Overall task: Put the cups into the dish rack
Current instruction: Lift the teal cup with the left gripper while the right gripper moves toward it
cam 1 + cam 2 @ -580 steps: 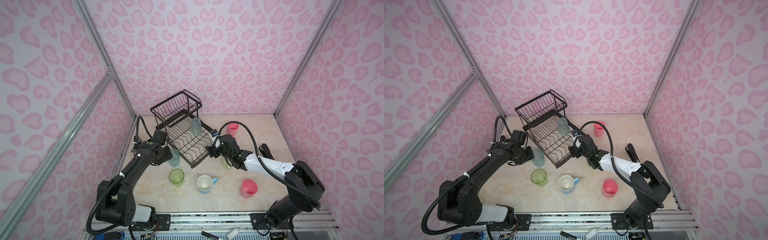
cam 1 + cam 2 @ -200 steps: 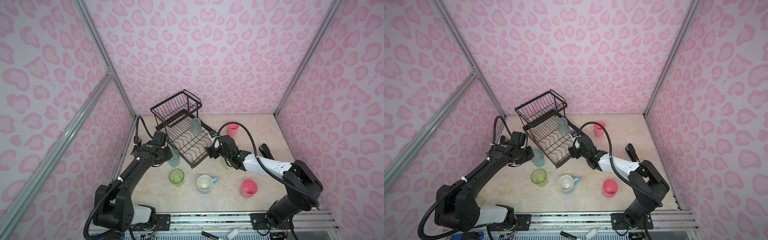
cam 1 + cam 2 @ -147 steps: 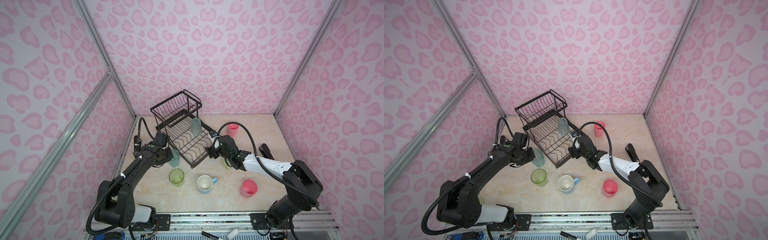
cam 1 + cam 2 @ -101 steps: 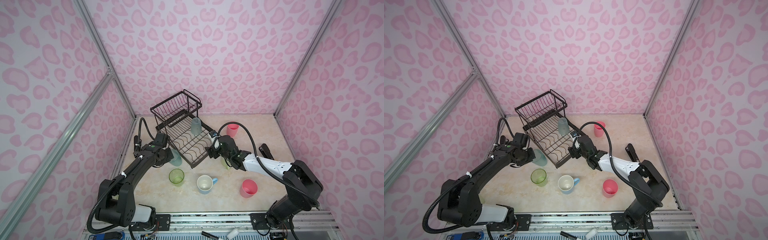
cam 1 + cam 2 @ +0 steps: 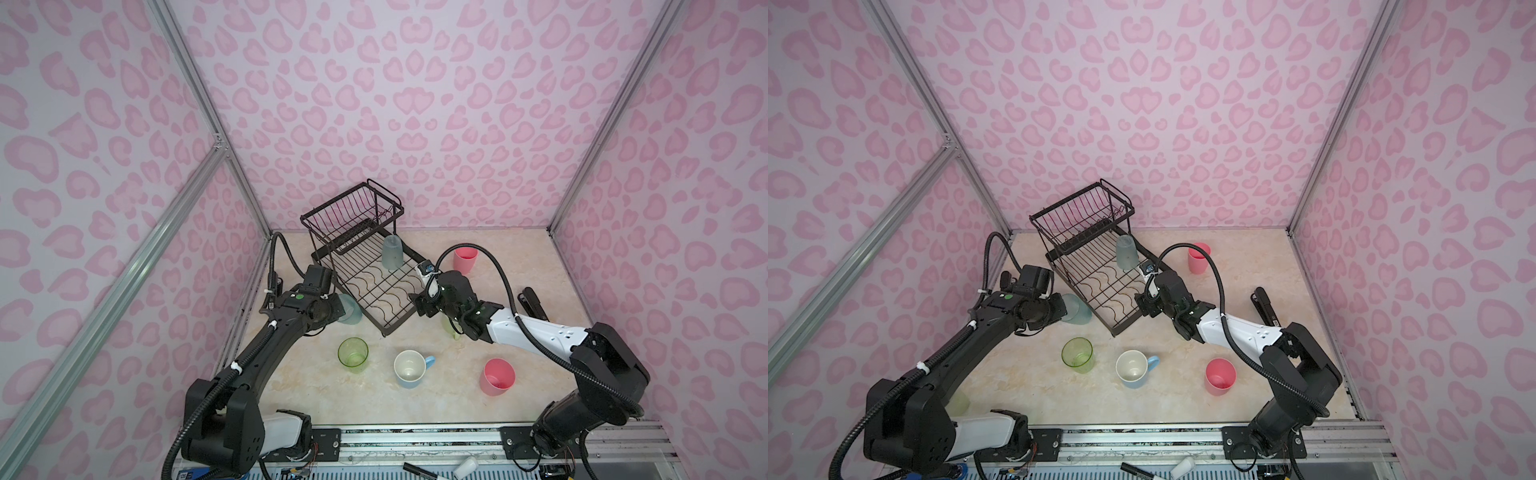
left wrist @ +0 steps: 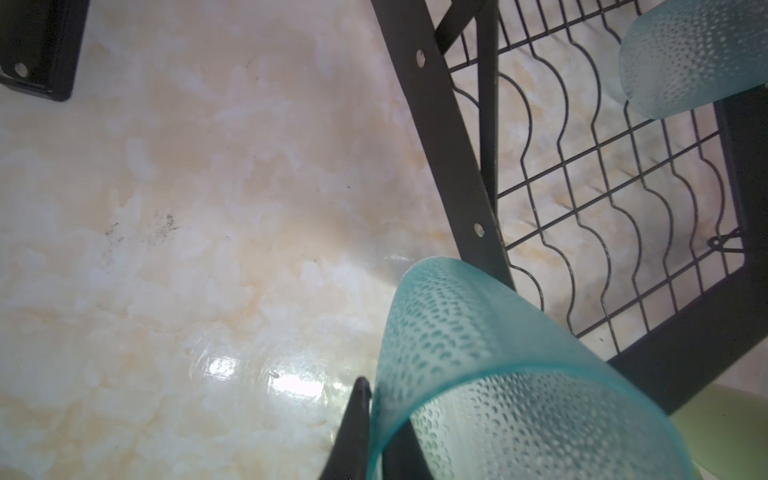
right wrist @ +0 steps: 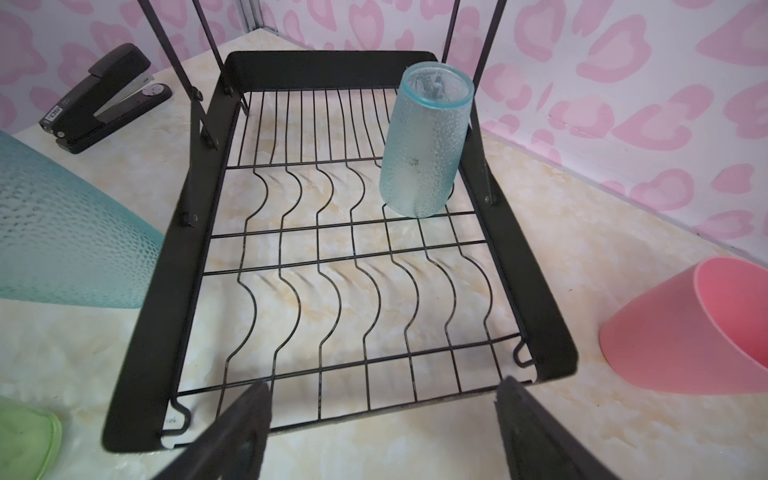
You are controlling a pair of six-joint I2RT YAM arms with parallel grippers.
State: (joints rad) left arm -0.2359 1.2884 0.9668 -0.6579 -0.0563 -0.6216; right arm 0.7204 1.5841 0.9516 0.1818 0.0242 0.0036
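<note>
left pincer (image 6: 374, 424) clenched on the rim of a frosted blue-grey tumbler (image 6: 478, 374) just beside the dish rack (image 7: 174, 266); right pincer (image 7: 382, 384) spread wide, released, at the rack's near edge.

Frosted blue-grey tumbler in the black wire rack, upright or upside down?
Upside down: the frosted blue-grey tumbler has its narrow closed base up, wide mouth on the black wire rack.
</note>
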